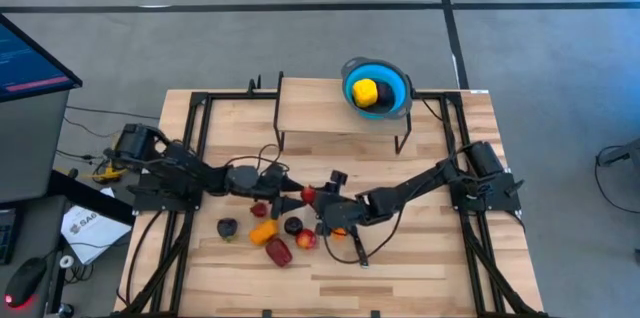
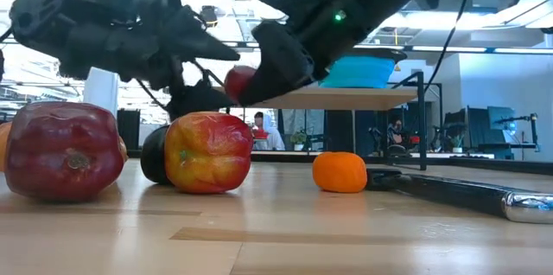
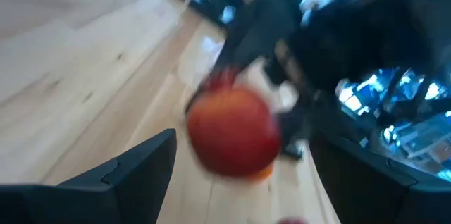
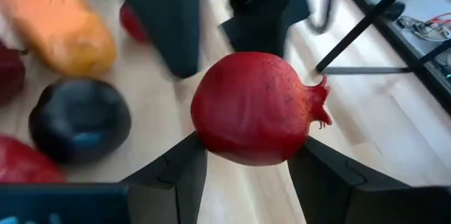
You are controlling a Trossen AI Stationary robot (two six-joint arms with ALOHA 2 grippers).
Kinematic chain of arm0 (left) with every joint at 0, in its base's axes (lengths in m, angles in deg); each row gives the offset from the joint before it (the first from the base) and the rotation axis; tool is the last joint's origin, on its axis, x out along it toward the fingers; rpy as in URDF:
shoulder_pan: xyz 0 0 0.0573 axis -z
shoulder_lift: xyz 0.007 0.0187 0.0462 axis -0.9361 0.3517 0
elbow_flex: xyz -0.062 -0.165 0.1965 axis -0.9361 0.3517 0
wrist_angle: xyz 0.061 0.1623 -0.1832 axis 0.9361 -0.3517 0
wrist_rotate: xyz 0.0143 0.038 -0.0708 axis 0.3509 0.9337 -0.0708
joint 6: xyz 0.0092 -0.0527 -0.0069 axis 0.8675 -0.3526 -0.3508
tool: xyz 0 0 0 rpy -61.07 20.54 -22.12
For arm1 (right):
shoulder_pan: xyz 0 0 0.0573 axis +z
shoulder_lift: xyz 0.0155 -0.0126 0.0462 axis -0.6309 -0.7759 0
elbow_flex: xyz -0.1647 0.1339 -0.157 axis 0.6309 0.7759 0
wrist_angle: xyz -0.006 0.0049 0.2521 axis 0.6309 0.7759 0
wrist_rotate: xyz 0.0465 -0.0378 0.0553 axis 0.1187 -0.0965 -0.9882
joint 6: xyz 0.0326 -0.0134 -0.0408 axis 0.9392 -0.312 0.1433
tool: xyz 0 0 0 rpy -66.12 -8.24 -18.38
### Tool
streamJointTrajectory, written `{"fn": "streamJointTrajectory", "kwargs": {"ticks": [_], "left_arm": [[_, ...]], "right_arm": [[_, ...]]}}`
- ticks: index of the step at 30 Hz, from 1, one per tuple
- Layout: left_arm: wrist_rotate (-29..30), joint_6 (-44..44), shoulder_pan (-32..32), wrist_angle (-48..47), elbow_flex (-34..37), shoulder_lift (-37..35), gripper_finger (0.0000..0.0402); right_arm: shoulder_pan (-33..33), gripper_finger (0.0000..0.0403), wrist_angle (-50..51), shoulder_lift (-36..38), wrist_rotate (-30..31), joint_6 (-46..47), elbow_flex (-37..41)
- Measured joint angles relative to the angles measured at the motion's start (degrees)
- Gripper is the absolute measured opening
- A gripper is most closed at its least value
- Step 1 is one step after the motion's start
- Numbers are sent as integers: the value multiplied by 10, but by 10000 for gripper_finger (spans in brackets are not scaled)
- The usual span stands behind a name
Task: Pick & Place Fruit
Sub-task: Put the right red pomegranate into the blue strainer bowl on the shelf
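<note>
A red pomegranate point(image 4: 257, 108) hangs above the table's middle, and my right gripper point(image 4: 246, 150) is shut on it. My left gripper point(image 3: 243, 157) faces it from the table's left, open, with its fingers on either side and just short of it. In the high view the pomegranate point(image 1: 308, 195) sits between my left gripper point(image 1: 292, 196) and my right gripper point(image 1: 319, 202). Loose fruit rests on the wood below: an orange point(image 2: 340, 172), a red-yellow piece point(image 2: 207, 152), a dark red piece point(image 2: 60, 150) and a dark purple one point(image 4: 79, 120). A yellow fruit point(image 1: 364, 93) lies in the blue bowl point(image 1: 398, 86). My right gripper pinches the pomegranate between its two fingers, on two opposite sides of its round body point(image 4: 211, 139). The fingers slant down from the table's right. The fruit is lifted clear of the table, and its crown point(image 4: 320, 104) points sideways.
The bowl stands on a raised wooden shelf point(image 1: 330, 108) at the table's far side. A knife point(image 2: 510, 201) lies on the table near the orange. Several fruit pieces point(image 1: 270, 238) cluster toward the near edge under both arms.
</note>
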Motion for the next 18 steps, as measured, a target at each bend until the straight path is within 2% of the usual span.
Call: {"fn": "streamJointTrajectory", "kwargs": {"ticks": [8,18], "left_arm": [[-16,29,0,1,-42,37,297],[-31,35,-1,5,-37,38,212]], "right_arm": [[6,177,9,0,17,-1,1],[13,187,5,0,36,4,1]]}}
